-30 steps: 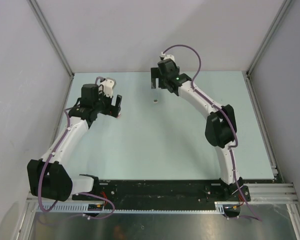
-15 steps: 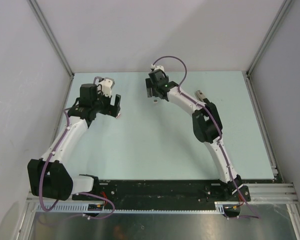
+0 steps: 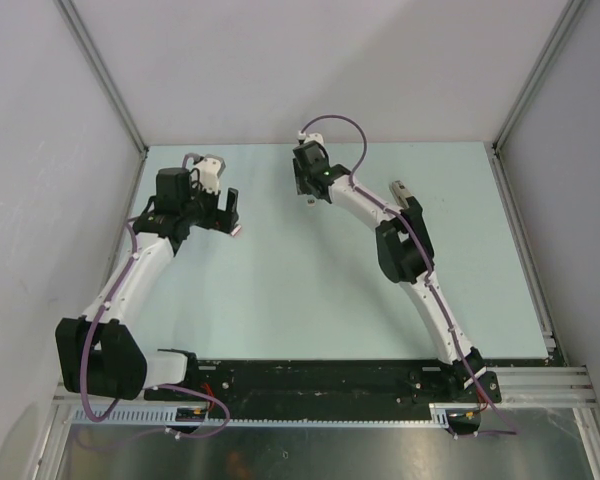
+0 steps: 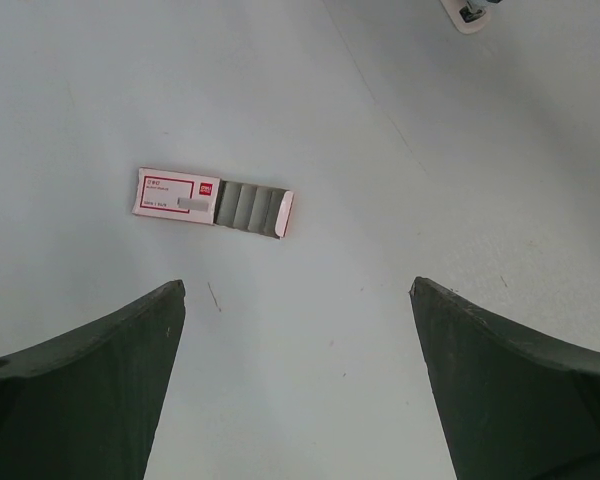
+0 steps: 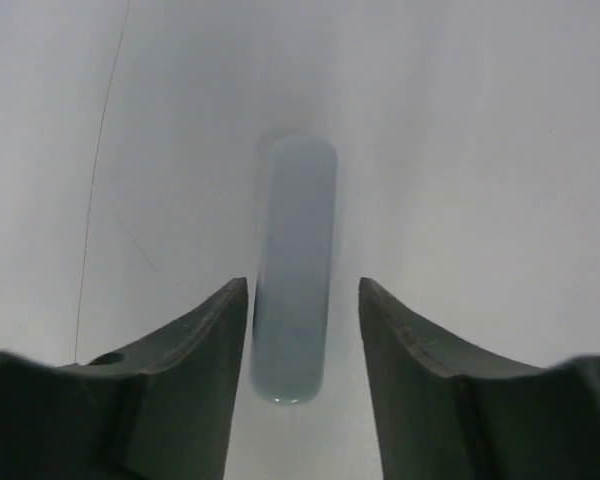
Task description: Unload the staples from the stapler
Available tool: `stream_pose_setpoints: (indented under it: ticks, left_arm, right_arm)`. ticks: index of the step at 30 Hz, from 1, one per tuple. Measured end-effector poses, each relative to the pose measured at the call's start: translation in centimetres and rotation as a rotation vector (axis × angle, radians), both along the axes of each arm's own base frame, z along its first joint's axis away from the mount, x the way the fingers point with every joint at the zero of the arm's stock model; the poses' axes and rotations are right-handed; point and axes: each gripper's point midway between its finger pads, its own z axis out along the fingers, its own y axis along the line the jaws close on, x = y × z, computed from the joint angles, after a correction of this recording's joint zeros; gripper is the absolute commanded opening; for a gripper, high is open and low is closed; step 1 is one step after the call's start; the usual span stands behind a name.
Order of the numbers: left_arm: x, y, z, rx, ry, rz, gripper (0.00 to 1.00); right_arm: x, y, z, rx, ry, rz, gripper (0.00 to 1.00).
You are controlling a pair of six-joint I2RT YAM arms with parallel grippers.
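Right hand (image 5: pixel 302 290): held open and low over the bench (image 3: pixel 280 290), with 1 finger on each side of a pale grey piece. Nothing is gripped.
Staples (image 5: pixel 295 270): the pale piece is taken to be these, though it is too blurred for any ridges to be made out. It lies flat near the far edge of the bench, about midway along that edge.
Long axis: the piece is laid lengthwise along the gap, parallel to the inner faces of the 2 fingers. A closing would therefore span its narrow width.
Clearance: 1 finger is seen almost against the piece, while the other stands a little clear. Whether contact has been made cannot be told.
Stapler (image 3: pixel 402 190): it is seen on the bench near the far edge, off toward the far right corner from the staples. It lies just beside the right arm's elbow and is partly hidden by it, so it is behind the right hand and not between its fingers.
Left hand (image 4: pixel 297 288): spread wide and empty, and held above the bench toward the far left corner.
Staple box (image 4: pixel 215 203): it is open with rows of staples showing, and lies ahead of the left fingers, not between them.
Nearer arm: the right hand is judged far the nearer, as the left is well apart from the staples.
Risk, as judged: the piece sits off-centre in the gap and may be nudged sideways before it is pinched.
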Motion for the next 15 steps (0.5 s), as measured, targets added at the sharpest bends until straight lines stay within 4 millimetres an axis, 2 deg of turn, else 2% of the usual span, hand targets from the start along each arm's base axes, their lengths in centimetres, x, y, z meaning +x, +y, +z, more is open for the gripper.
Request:
stream_pose_setpoints:
  ticks: [8, 12, 15]
  left_arm:
    - [0.1, 0.0, -0.2, -0.006, 0.003, 0.004, 0.99]
    - [0.0, 0.0, -0.4, -0.005, 0.007, 0.005, 0.99]
    - [-0.2, 0.0, -1.0, -0.003, 0.019, 0.006, 0.99]
  right_arm:
    - [-0.2, 0.1, -1.3, -0.014, 0.019, -0.006, 0.39]
    - [-0.3, -0.1, -1.6, -0.022, 0.025, -0.011, 0.19]
    - [-0.4, 0.0, -1.6, -0.020, 0.026, -0.013, 0.11]
